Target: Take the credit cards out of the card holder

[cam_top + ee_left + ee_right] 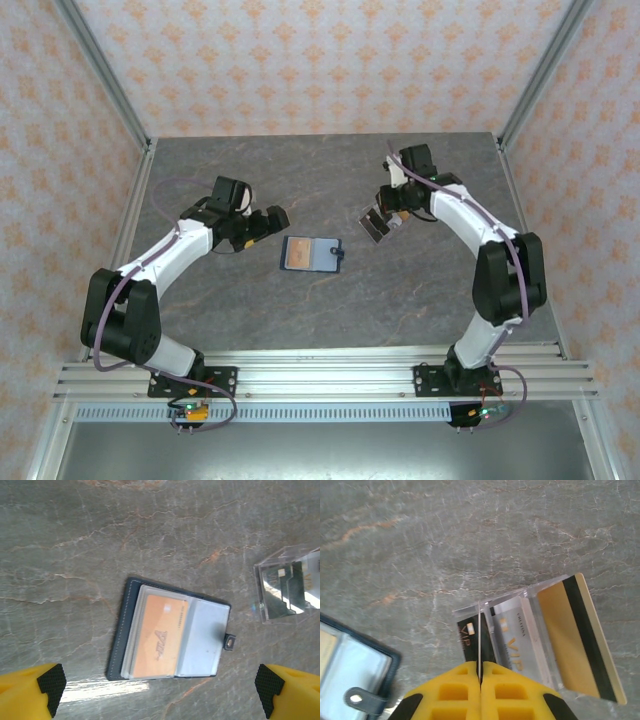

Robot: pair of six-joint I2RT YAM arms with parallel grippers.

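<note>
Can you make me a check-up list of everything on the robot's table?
Surface: grey marbled table, no spills seen.
Job's things: card holder lies open with an orange card in its pocket; other cards, black, silver and gold, fanned out in a clear plastic case apart from it.
Clutter: nothing seen.
Grippers: left gripper open near the holder; right gripper, jaws shut on a thin wall of the clear case.
Cables: purple cable along each arm.
Surroundings: patterned walls, metal frame posts.

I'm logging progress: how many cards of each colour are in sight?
Orange card in the wallet: 1
Black card: 1
Silver card: 1
Gold card, black stripe: 1
Total: 4
</note>
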